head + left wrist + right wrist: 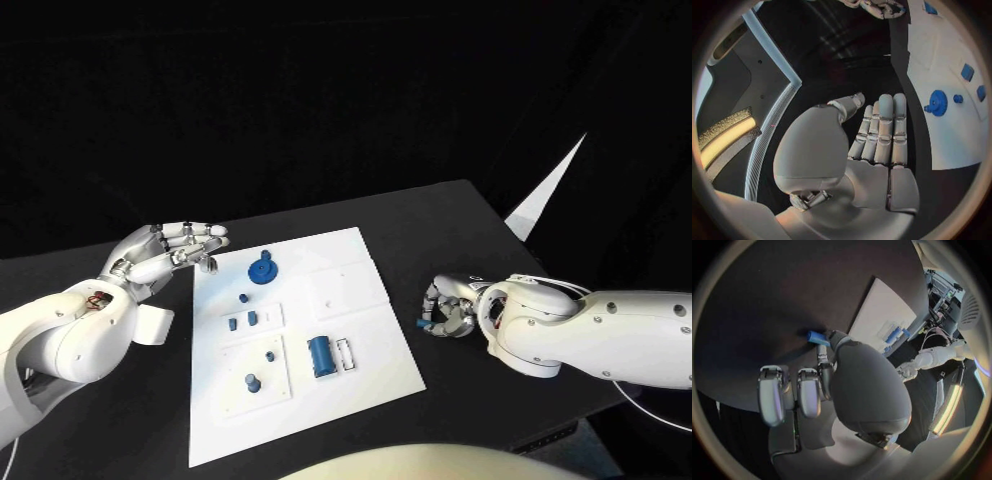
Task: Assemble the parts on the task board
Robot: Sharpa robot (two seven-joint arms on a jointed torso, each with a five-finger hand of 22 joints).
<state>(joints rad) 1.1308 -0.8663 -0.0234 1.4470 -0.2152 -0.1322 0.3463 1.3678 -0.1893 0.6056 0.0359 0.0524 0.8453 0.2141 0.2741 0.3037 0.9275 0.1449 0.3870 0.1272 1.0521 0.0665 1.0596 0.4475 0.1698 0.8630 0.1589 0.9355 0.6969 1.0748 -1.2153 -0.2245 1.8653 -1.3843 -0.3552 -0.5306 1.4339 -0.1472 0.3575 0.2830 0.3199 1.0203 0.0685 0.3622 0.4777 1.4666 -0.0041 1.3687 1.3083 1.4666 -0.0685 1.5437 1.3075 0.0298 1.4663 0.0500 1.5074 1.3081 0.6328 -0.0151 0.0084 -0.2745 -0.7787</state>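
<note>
The left robot hand hovered over the black counter just beside the far left corner of the task board, palm sideways, its fingers straight and side by side, with nothing in them.

On the white board a round blue gear-like part sat near the far left corner. Nearer lay a small blue peg, then two small blue blocks side by side on a raised white tile. A blue peg stood on another tile toward the near edge, and a taller blue block lay just beside a white-framed piece.

The right robot hand hovered over the counter just off the board's right edge. Its thumb and a finger pinched a small blue part above the dark surface, apart from the board.
</note>
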